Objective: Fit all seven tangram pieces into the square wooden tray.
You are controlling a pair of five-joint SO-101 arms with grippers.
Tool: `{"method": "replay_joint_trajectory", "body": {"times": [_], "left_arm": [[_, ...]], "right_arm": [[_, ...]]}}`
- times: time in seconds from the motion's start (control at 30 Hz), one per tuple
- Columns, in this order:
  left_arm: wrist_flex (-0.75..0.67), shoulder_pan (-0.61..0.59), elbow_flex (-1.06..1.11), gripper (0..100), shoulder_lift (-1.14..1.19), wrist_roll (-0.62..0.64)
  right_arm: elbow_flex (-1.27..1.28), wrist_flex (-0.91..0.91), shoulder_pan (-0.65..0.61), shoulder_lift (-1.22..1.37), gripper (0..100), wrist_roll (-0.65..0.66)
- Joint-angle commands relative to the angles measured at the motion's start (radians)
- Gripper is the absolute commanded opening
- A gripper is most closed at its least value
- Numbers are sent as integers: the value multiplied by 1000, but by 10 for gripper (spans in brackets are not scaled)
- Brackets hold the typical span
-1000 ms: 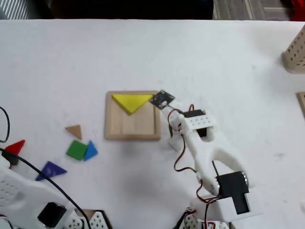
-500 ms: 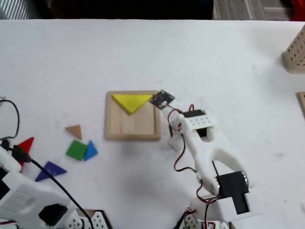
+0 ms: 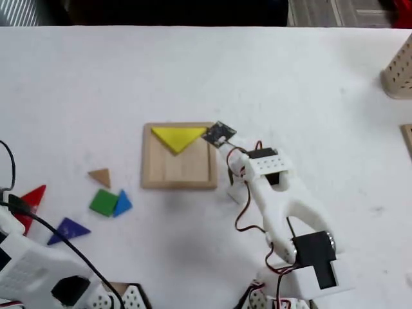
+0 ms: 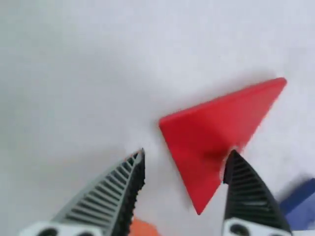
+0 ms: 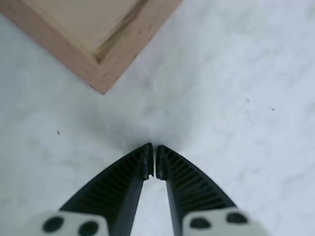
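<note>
The square wooden tray point(image 3: 193, 174) lies mid-table with a yellow triangle point(image 3: 177, 137) in its far part. To its left lie a tan triangle point(image 3: 100, 176), a green square point(image 3: 103, 202), a blue triangle point(image 3: 122, 203), a purple triangle point(image 3: 69, 228) and a red triangle point(image 3: 31, 198). My left gripper point(image 4: 187, 164) is open low over the red triangle point(image 4: 216, 132), one fingertip point(image 4: 238, 169) over its edge and the other on bare table. My right gripper point(image 5: 151, 160) is shut and empty just off a corner of the tray point(image 5: 98, 64).
The right arm point(image 3: 277, 199) stretches from the front edge along the tray's right side. The left arm point(image 3: 32, 267) fills the front left corner, with a black cable point(image 3: 38, 222) over it. A perforated wooden block point(image 3: 399, 74) stands far right.
The left arm shifted at the front left corner, and more of the red triangle now shows beside it. The right arm, the tray and the other pieces kept still.
</note>
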Motion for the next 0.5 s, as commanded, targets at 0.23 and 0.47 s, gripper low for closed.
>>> {"method": "replay_joint_trajectory", "body": {"times": [0.23,0.47], "left_arm": [[-175,-4,-43,268,88,81],[-184,-1,-32,268,124,81]], "right_arm": [[3,22,-15,-24,19,9],[3,22,-15,-24,19,9]]}}
